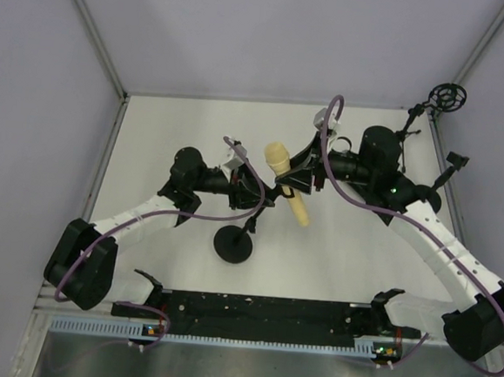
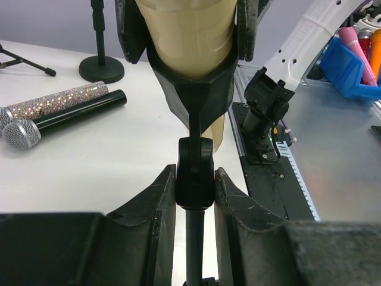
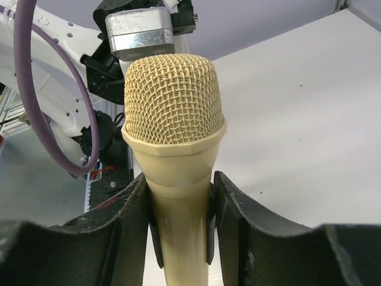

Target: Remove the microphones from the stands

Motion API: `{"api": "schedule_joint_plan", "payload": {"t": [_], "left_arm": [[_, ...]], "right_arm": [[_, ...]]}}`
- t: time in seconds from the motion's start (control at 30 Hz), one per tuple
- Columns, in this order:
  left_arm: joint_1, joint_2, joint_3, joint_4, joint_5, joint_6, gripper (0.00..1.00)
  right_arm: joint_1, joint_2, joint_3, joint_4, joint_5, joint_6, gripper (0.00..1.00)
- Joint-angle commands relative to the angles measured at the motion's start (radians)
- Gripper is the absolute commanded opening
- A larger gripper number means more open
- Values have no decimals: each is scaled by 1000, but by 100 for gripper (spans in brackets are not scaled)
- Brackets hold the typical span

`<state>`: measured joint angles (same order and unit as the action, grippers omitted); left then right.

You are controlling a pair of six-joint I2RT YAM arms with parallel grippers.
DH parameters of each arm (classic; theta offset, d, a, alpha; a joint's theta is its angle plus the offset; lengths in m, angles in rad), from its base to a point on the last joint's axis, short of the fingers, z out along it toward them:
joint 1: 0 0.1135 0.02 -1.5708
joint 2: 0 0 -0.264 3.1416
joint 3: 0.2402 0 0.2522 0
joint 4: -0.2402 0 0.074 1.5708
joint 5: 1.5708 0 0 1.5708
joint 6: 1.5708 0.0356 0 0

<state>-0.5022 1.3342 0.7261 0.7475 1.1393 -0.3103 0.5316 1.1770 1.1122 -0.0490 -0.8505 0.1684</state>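
Observation:
A cream microphone (image 1: 278,158) sits tilted in the clip of a black stand with a round base (image 1: 233,244) at mid-table. My right gripper (image 1: 294,181) is shut on the microphone body just below its mesh head (image 3: 172,113), with the fingers (image 3: 238,220) pressing both sides beside the clip. My left gripper (image 1: 262,200) is shut on the stand's swivel joint (image 2: 194,170) at the top of the pole, right under the clip (image 2: 191,95) that holds the microphone (image 2: 187,36).
A second stand with a shock mount (image 1: 447,97) stands at the back right. The left wrist view shows a glitter microphone (image 2: 56,100) and a black one (image 2: 71,113) lying on the table, another stand base (image 2: 101,68) and a blue bin (image 2: 344,65). A black rail (image 1: 260,311) lines the near edge.

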Motion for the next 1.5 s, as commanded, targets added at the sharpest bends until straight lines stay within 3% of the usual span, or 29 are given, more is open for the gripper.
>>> {"api": "schedule_joint_plan", "payload": {"t": [0.0, 0.37, 1.27, 1.47], "left_arm": [[14, -32, 12, -56, 25, 50, 0], [16, -26, 16, -100, 11, 69, 0], [44, -23, 2, -54, 14, 28, 0], [42, -30, -1, -56, 28, 36, 0]], "right_arm": [[-48, -76, 24, 130, 51, 26, 0], [-51, -99, 49, 86, 85, -63, 0], [-117, -94, 24, 230, 38, 121, 0], [-137, -99, 55, 228, 97, 154, 0]]}}
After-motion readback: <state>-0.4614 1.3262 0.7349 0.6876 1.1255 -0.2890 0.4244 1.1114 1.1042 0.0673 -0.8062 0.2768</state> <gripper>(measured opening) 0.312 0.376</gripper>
